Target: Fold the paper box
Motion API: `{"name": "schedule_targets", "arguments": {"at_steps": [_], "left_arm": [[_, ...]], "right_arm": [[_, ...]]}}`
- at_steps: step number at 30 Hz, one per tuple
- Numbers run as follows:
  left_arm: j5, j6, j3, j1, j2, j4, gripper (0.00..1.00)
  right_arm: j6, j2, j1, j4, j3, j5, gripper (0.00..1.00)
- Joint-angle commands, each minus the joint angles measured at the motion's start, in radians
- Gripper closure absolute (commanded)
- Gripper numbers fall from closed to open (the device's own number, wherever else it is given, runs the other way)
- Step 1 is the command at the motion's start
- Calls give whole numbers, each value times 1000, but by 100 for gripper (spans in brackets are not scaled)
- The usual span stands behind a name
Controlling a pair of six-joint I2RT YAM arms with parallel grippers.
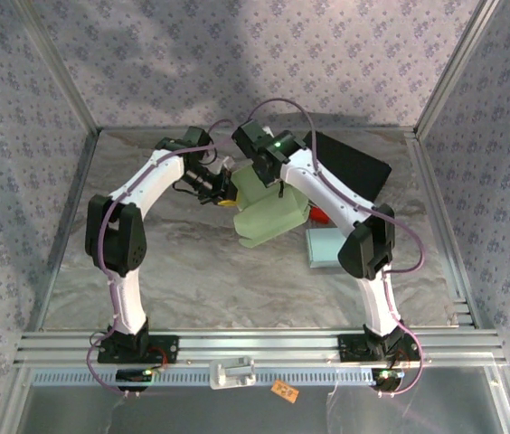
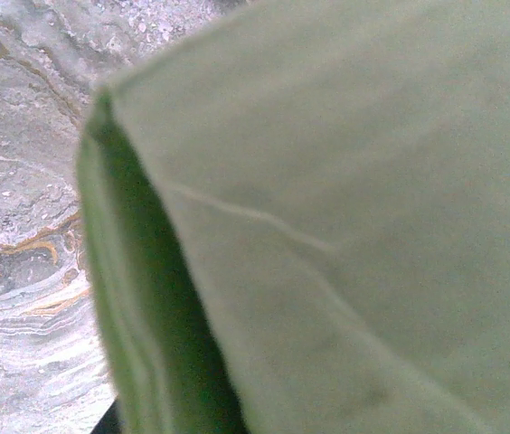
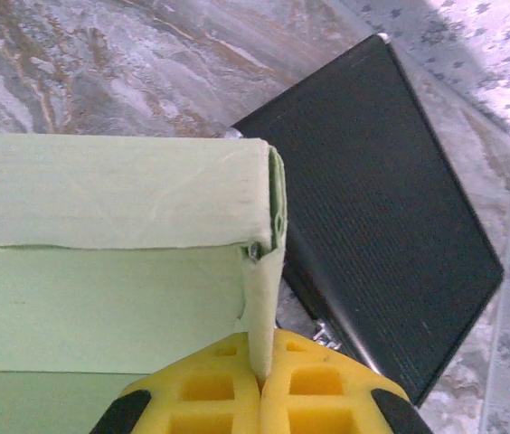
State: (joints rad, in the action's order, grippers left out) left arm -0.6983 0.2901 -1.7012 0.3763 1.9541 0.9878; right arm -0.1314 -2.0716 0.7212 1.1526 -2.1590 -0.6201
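Observation:
The pale green paper box (image 1: 271, 215) is partly folded and is held up tilted above the middle of the table between both arms. In the right wrist view, my right gripper (image 3: 261, 375) has its yellow fingers (image 3: 210, 398) shut on a thin upright flap at the corner of the paper box (image 3: 101, 244). From above, the right gripper (image 1: 266, 174) sits at the box's far edge. My left gripper (image 1: 224, 194) is at the box's left edge. In the left wrist view the paper box (image 2: 345, 181) lies very close over the jaws and hides them, and a dark fold opening runs down its left side.
A black ribbed mat (image 1: 354, 167) lies at the back right, just beyond the box corner (image 3: 391, 226). A pale blue sheet (image 1: 325, 246) and a small red object (image 1: 317, 215) lie right of the box. Metal frame rails (image 1: 255, 345) border the marbled table (image 2: 20, 181).

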Motion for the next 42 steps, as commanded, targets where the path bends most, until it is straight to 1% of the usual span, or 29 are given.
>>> {"name": "schedule_targets", "arguments": {"at_steps": [1,4,5,8,10,15,16,19,20,22,23,26,29,31,33,35,36,40,41,42], "left_arm": [[-10,-3,-32,10,-49,25,100],[-9,-2,-33,12,-47,24,100],[-9,0,-33,12,-47,25,100],[-5,3,-31,12,-49,23,100],[-2,6,-29,12,-49,22,100],[2,17,-29,12,-47,10,100],[1,18,-29,13,-46,9,100],[0,19,-34,12,-44,9,100],[-1,18,-34,12,-44,11,100],[0,18,-34,12,-44,12,100],[0,19,-34,12,-44,12,100],[3,27,-37,13,-47,12,100],[5,30,-39,15,-49,12,100],[7,33,-39,15,-49,12,100],[10,37,-40,15,-49,14,100],[13,40,-41,15,-46,16,100],[15,42,-42,15,-44,17,100],[18,47,-43,15,-43,12,100],[15,46,-46,15,-41,12,100],[13,46,-46,15,-39,12,100]], "right_arm": [[-8,-25,10,41,-28,-180,100],[-37,-19,17,48,-27,-150,100],[-48,-14,18,65,-30,-104,99],[-58,7,6,70,-26,-9,86],[-57,15,-1,78,-20,26,82],[-84,31,-14,108,16,49,81],[-86,36,-15,108,25,49,81],[-90,46,-16,103,39,23,93],[-87,43,-16,109,36,10,94],[-93,28,-13,132,13,-30,96],[-102,20,-11,145,3,-61,100],[-116,10,-2,154,6,-133,100],[-113,1,13,151,6,-175,100],[-105,-1,22,150,0,-149,100],[-102,14,21,137,6,-78,83],[-103,31,16,134,18,-42,74],[-107,38,12,139,19,-33,73],[-119,62,8,152,43,-15,72],[-121,68,8,150,54,-18,72],[-125,73,8,146,67,-25,76]]}}
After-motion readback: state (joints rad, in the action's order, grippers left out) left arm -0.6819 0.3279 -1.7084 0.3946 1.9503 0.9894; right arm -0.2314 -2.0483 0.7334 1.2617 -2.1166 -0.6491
